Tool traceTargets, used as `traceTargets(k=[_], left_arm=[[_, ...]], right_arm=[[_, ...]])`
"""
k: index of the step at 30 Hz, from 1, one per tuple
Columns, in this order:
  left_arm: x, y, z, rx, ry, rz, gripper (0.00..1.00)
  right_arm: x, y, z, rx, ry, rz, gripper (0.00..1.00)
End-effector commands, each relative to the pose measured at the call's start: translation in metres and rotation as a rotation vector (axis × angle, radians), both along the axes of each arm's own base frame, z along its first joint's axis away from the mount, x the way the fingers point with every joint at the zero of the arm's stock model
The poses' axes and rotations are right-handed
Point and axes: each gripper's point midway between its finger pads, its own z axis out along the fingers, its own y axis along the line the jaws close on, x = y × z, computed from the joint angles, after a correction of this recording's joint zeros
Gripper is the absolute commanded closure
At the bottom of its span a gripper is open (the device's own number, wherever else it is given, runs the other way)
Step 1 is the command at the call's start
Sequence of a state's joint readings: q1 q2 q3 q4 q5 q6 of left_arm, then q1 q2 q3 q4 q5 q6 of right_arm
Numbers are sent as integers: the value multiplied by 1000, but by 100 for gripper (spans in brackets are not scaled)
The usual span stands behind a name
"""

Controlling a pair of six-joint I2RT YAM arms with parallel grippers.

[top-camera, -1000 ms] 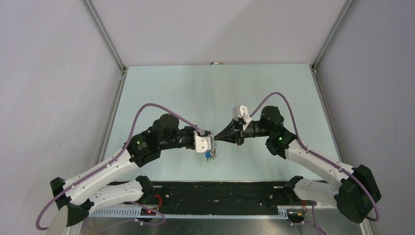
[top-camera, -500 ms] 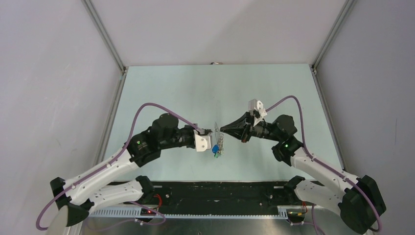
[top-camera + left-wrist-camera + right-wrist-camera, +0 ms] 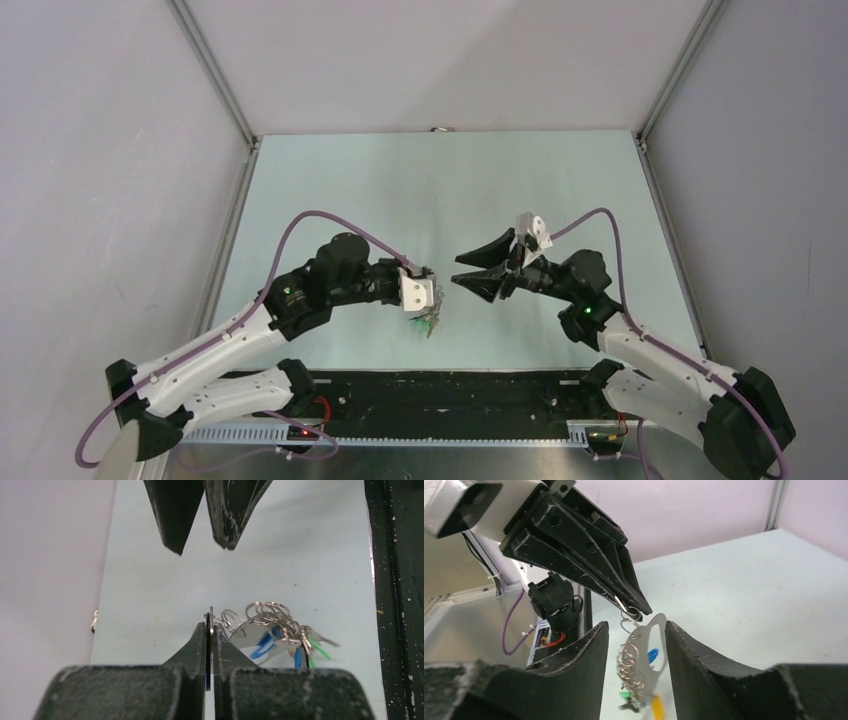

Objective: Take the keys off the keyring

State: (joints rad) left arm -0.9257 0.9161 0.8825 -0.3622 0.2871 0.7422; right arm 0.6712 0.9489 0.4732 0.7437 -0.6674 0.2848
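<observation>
The left hand [image 3: 210,624] is pinched tight on a thin edge of metal at the top of the keyring [image 3: 657,621]. I can't tell whether that edge is the loop itself or one of the small split rings [image 3: 270,612]. The keyring is a flat, silvery oval loop, and it dangles from that fingertip, off the pale green surface [image 3: 400,190]. From above it sits near the middle, toward the near edge.

The keys [image 3: 295,647] hang bunched at the loop's lower end, at about 6 o'clock from the left hand. Blue, green and yellow tags show among them, all threaded through the tangle of split rings.

The right hand [image 3: 457,270] is at 3 o'clock from the left one, just beside it. Its fingers are spread moderately wide and hold nothing. Seen from its own wrist, the loop hangs in the gap between the two fingers without touching either.
</observation>
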Motion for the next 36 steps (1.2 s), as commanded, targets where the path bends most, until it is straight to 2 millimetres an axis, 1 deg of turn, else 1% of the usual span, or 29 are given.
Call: traceTargets(k=[1, 2, 3, 4, 5, 6, 7, 8, 9, 10, 11, 12, 16, 17, 18, 19, 20, 21, 22, 23, 29, 32, 33, 35, 36], left_arm=[[-3, -1, 25, -67, -60, -18, 100], [-3, -1, 25, -68, -60, -22, 100], [-4, -1, 26, -70, -62, -24, 100], [-5, -1, 26, -71, -65, -30, 100], [-6, 0, 26, -72, -66, -31, 100], [-7, -1, 27, -74, -69, -38, 100], [-8, 0, 28, -77, -73, -43, 100], [-9, 0, 28, -79, -75, -50, 100], [-9, 0, 29, -80, -77, -54, 100], [-11, -1, 29, -81, -75, -59, 100], [-11, -1, 28, -81, -74, -62, 100], [-11, -1, 28, -81, -73, -65, 100], [-12, -3, 26, -78, -67, -69, 100], [-11, -3, 26, -78, -67, -68, 100], [-11, -3, 26, -78, -67, -69, 100], [-12, -3, 26, -78, -67, -70, 100], [-12, -3, 26, -77, -68, -70, 100], [-12, -3, 26, -77, -67, -70, 100], [-12, -3, 26, -77, -68, -70, 100], [-12, -3, 26, -77, -67, -71, 100], [-12, -2, 27, -79, -70, -69, 100], [-12, -2, 28, -80, -73, -70, 100], [-12, -2, 28, -80, -73, -70, 100], [-11, -1, 28, -81, -75, -66, 100], [-10, -1, 28, -80, -76, -59, 100]], right_arm=[[-7, -11, 3, -61, -163, 10, 50], [-7, -11, 5, -73, -205, 13, 50], [-9, -11, -1, -106, -219, 32, 51], [-11, -10, 3, -114, -245, 46, 51], [-9, -9, -3, -146, -258, 52, 52], [-10, -8, 1, -150, -277, 65, 53], [-9, -6, -5, -178, -281, 73, 53], [-10, -4, -2, -180, -299, 87, 53], [-9, -2, -7, -200, -307, 95, 54], [-10, 0, -4, -201, -320, 103, 54], [-8, 2, -8, -216, -328, 107, 54], [-11, 5, -5, -214, -341, 118, 54], [-14, 18, -5, -228, -360, 161, 56], [-13, 20, -1, -225, -373, 164, 56], [-14, 24, -4, -236, -362, 176, 57], [-13, 26, -1, -235, -372, 179, 57], [-13, 30, -5, -245, -360, 191, 57], [-13, 32, -2, -243, -369, 194, 58], [-14, 35, -4, -250, -363, 205, 59], [-14, 37, -2, -248, -368, 210, 61], [-13, 46, -8, -263, -348, 233, 72], [-13, 46, -12, -272, -329, 242, 83], [-13, 47, -13, -274, -325, 244, 91], [-14, 46, -12, -274, -315, 246, 100], [-12, 43, -12, -274, -298, 239, 100]])
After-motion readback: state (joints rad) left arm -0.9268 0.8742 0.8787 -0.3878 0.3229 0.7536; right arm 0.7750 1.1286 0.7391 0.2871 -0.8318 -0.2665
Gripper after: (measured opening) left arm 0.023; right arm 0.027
